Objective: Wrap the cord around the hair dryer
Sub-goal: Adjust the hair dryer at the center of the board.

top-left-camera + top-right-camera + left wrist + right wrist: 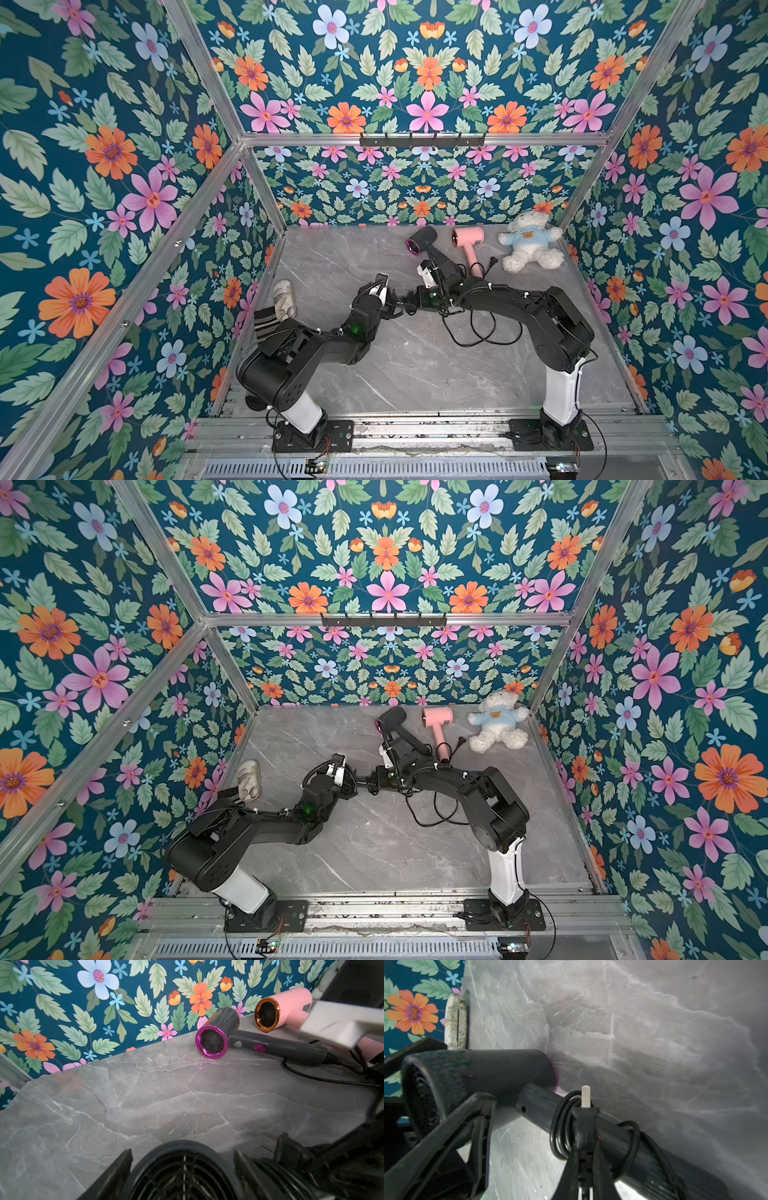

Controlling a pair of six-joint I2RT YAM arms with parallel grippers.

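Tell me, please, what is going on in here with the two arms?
The two arms are wrapping a cord around a dark hair dryer held between them. The left gripper is clamped on its barrel, and the right gripper is pinching the plug. Several turns of cord already sit around the handle, so the wrap looks nearly finished. A second dark dryer and a pink dryer lie at the back of the table, not held.

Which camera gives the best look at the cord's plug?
The right wrist view: the plug is close and central, pinched between the right fingers by the handle of the hair dryer. The left wrist view shows the plug blurred, prongs visible; in both top views it is lost among the arms.
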